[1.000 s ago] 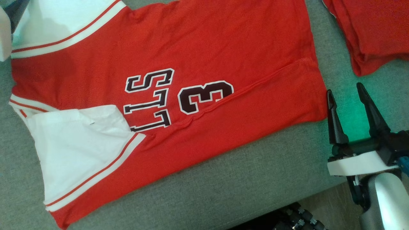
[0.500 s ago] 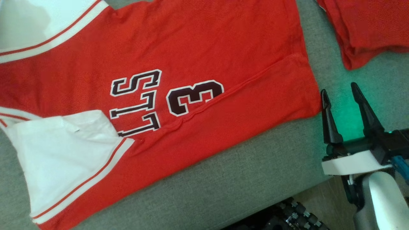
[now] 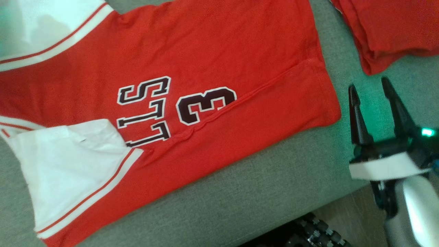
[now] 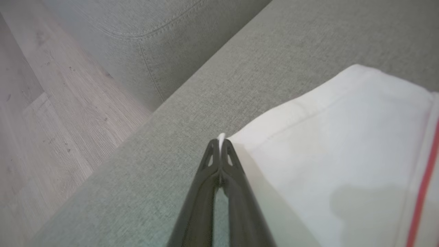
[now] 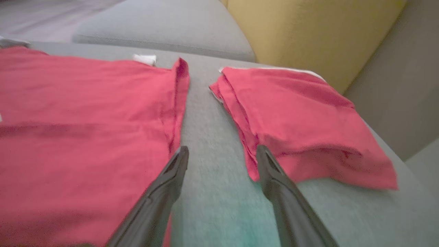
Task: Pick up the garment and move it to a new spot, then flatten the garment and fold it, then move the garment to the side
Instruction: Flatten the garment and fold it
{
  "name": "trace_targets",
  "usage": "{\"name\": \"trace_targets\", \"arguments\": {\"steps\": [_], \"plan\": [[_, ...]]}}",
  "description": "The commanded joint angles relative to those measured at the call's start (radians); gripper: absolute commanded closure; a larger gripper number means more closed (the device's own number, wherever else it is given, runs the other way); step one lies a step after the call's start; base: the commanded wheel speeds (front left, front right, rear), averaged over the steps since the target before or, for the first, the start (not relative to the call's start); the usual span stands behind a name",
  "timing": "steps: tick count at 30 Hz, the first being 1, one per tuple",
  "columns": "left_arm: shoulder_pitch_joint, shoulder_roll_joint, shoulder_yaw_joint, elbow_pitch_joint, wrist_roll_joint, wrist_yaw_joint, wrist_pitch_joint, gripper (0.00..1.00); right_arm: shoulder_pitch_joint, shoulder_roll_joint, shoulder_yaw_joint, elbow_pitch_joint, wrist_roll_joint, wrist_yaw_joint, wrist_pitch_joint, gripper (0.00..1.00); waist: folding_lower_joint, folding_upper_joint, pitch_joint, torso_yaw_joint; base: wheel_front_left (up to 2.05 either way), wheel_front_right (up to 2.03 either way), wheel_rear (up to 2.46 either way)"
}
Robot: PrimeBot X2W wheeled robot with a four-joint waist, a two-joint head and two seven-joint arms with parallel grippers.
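Left wrist view has the left gripper (image 4: 219, 144) pressed together on the very corner of a white sleeve (image 4: 343, 154). A sliver of cloth pokes out past the tips, low over the grey sofa cushion (image 4: 308, 41) near its edge above the wooden floor (image 4: 51, 120). Head view places the garment (image 3: 205, 51), a red jersey with dark lettering, spread across that cushion. Its near long side is already turned over along a crease that cuts through the numeral, and a white sleeve lies on top at the lower left. The right gripper (image 3: 369, 84) hovers with fingers spread, holding nothing, just beside the jersey's hem and between it and a second folded red garment (image 3: 394, 27). The step in hand looks like folding, with the pinched sleeve corner to be carried inward over the body. The bite is thin, so a slow lift kept low over the fabric seems wise, lest the corner slip out. The right gripper would probably do best taking the hem corner on the same side, so both ends travel together and the new edge lands parallel to the existing crease. Dragging risks undoing that crease or nudging the neighbouring pile.
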Motion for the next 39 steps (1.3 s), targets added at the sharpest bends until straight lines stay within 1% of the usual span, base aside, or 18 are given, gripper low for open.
{"name": "trace_targets", "arguments": {"steps": [1,4,6,8,11,15,18,21,26,33,39], "plan": [[-0.05,0.031,0.037,-0.009,0.007,0.002,-0.037,1.0,-0.028,-0.038,0.034,-0.057,0.038,-0.001,0.024,0.0,0.0,0.0,-0.021,0.018,0.0,0.0,0.0],[-0.056,0.013,0.018,-0.008,0.018,0.002,-0.091,1.0,-0.092,-0.061,0.069,-0.093,0.134,-0.001,0.111,0.0,0.0,0.0,-0.042,0.047,0.0,0.0,0.0],[-0.059,-0.004,0.01,-0.005,0.02,0.002,-0.128,1.0,-0.153,-0.098,0.113,-0.099,0.18,-0.001,0.201,0.0,0.0,0.0,-0.054,0.071,0.0,0.0,0.0],[-0.06,-0.02,0.004,0.003,0.019,0.002,-0.158,1.0,-0.225,-0.111,0.132,-0.079,0.233,-0.001,0.291,0.0,0.0,0.0,-0.066,0.096,0.0,0.0,0.0],[-0.066,-0.045,-0.003,0.012,0.023,0.002,-0.192,1.0,-0.339,-0.138,0.168,-0.012,0.291,-0.001,0.414,0.0,0.0,0.0,-0.075,0.138,0.0,0.0,0.0],[-0.065,-0.079,-0.009,0.016,0.019,0.002,-0.221,1.0,-0.473,-0.155,0.203,0.119,0.37,-0.001,0.547,0.0,0.0,0.0,-0.074,0.192,0.0,0.0,0.0],[-0.062,-0.095,-0.011,0.015,0.026,0.002,-0.236,1.0,-0.557,-0.183,0.237,0.212,0.371,-0.001,0.617,0.0,0.0,0.0,-0.072,0.226,0.0,0.0,0.0],[-0.06,-0.106,-0.012,0.016,0.028,0.002,-0.242,1.0,-0.598,-0.198,0.247,0.263,0.362,-0.001,0.64,0.0,0.0,0.0,-0.071,0.245,0.0,0.0,0.0],[-0.049,-0.134,-0.013,0.018,0.026,0.002,-0.254,1.0,-0.661,-0.236,0.252,0.359,0.307,-0.001,0.651,0.0,0.0,0.0,-0.079,0.281,0.0,0.0,0.0],[-0.042,-0.143,-0.013,0.016,0.034,0.002,-0.261,1.0,-0.676,-0.265,0.232,0.406,0.275,-0.001,0.677,0.0,0.0,0.0,-0.089,0.291,0.0,0.0,0.0],[-0.04,-0.146,-0.013,0.005,0.041,0.002,-0.262,1.0,-0.701,-0.273,0.225,0.442,0.243,-0.001,0.687,0.0,0.0,0.0,-0.082,0.299,0.0,0.0,0.0]]}}
